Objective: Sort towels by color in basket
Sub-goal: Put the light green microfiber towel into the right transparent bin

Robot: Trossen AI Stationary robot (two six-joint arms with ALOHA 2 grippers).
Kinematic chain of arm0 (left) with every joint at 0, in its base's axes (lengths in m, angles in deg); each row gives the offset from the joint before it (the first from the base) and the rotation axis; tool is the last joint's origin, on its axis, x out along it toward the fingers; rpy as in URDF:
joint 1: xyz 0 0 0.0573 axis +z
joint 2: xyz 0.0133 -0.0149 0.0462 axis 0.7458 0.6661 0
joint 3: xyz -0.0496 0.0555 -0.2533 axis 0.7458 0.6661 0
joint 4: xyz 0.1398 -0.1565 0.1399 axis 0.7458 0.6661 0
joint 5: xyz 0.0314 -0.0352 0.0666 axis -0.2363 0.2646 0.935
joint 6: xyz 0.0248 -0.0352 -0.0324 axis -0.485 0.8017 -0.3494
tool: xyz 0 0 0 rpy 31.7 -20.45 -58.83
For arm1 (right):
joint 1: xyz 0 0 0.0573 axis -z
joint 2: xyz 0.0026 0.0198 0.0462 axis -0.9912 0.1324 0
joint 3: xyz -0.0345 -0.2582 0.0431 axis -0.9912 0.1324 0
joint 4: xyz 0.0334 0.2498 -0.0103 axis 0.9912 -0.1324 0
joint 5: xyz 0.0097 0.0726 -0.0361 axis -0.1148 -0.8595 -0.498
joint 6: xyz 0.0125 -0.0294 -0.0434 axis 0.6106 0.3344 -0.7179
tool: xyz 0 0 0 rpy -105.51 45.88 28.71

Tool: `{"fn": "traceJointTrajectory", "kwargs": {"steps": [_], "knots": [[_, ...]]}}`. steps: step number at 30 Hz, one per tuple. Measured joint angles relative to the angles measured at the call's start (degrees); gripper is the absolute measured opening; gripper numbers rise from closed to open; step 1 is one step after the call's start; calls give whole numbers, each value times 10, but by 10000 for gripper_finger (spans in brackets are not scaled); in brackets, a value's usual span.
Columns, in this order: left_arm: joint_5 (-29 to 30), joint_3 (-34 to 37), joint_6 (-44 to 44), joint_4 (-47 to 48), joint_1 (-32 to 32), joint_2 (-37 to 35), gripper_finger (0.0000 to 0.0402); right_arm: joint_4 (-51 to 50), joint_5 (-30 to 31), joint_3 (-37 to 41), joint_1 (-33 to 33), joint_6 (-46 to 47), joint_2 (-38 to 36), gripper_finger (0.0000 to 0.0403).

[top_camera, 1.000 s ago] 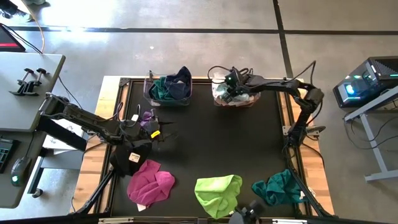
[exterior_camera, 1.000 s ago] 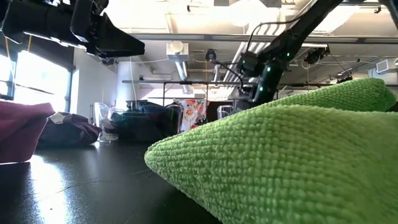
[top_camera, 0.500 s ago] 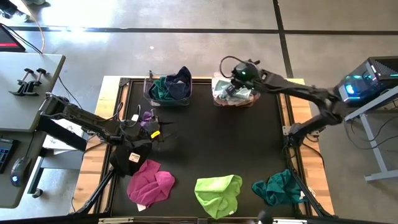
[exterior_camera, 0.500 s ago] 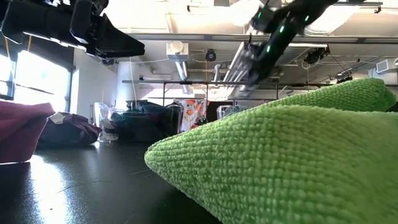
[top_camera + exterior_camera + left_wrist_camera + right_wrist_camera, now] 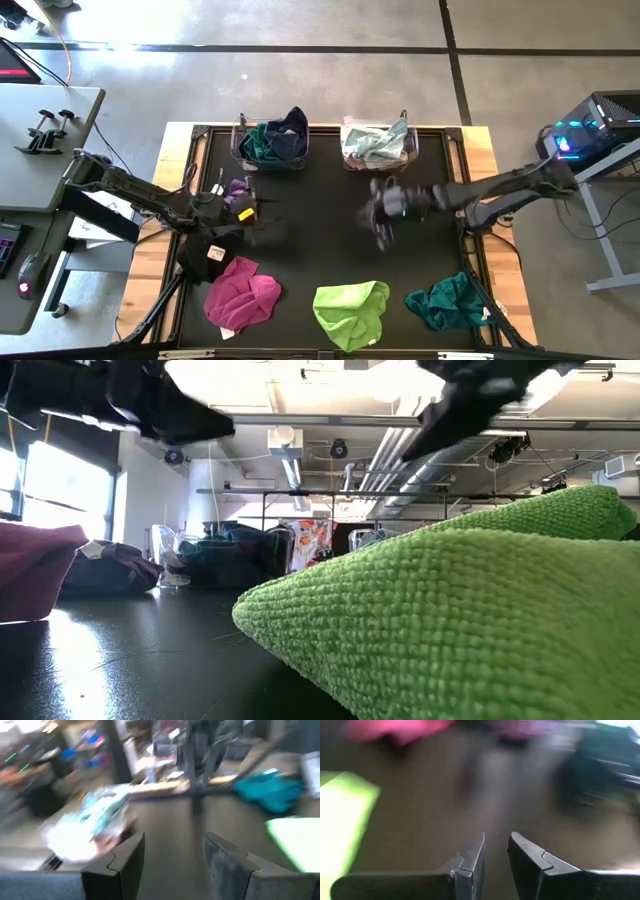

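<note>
Right arm stretches low across the black bench [image 5: 320, 250] from its base at the right edge, nearly flat, forearm pointing toward the left side. Right pincer [image 5: 385, 208] sits over bare mat at mid-bench, blurred in the high view; the right wrist view shows its fingers [image 5: 470, 862] with only a narrow gap and nothing between them.

Left arm reaches in from the left edge, elbow bent, wrist over the left-middle of the bench. Left pincer [image 5: 262, 212] hovers above the mat, fingers [image 5: 122, 865] spread wide — empty.

Towels:
- magenta towel [image 5: 242, 296] crumpled at the front left, just in front of the left wrist
- lime towel [image 5: 350, 310] front centre; it fills the foreground in the low view
- teal towel [image 5: 450, 303] front right, near the right arm's base
- purple towel [image 5: 238, 189] small, touching or just beside the left wrist — cannot tell which
- left basket [image 5: 270, 140] at the back edge holds teal and navy towels
- right basket [image 5: 378, 143] at the back edge holds pale mint and white towels, one draped over the rim

The baskets stand side by side, apart. Both pincers are well apart from each other, with bare mat between them.
</note>
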Motion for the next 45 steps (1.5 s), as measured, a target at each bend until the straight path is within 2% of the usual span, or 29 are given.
{"fn": "traceJointTrajectory", "kwargs": {"steps": [3, 6, 9, 13, 17, 20, 23, 25, 30, 33, 35, 40, 41, 45], "knots": [[-70, 0, -46, -88, -8, 8, 186, 30, -57, 24, -53, -42, 18, 78], [-115, 0, -62, -168, -19, 20, 186, 125, -46, 32, -85, 0, 42, 79], [-130, 0, -54, -195, -35, 26, 186, 128, -31, 12, -112, 43, 75, 95], [-118, 0, -13, -196, -58, 32, 186, 130, -36, -24, -156, 102, 127, 143], [-77, 0, 8, -194, -86, 48, 186, 122, -34, -59, -190, 162, 192, 206], [-43, 0, 28, -197, -104, 62, 186, 119, -42, -88, -222, 167, 233, 247], [-29, 0, 52, -198, -122, 79, 186, 92, -73, -107, -249, 169, 274, 265], [-24, 0, 69, -197, -138, 91, 186, 94, -70, -118, -264, 180, 301, 266], [28, -1, 106, -203, -173, 129, 186, 85, -39, -124, -283, 207, 365, 249], [70, -8, 108, -203, -187, 152, 186, 80, -13, -127, -287, 217, 384, 220], [87, -15, 108, -204, -190, 164, 186, 63, 5, -128, -287, 237, 389, 185], [107, -44, 107, -204, -188, 179, 186, 19, 65, -126, -283, 261, 372, 37], [113, -52, 105, -203, -188, 179, 186, 1, 77, -126, -280, 272, 362, 22], [125, -83, 14, -204, -191, 177, 186, -86, 217, -119, -277, 342, 297, 32]]}}
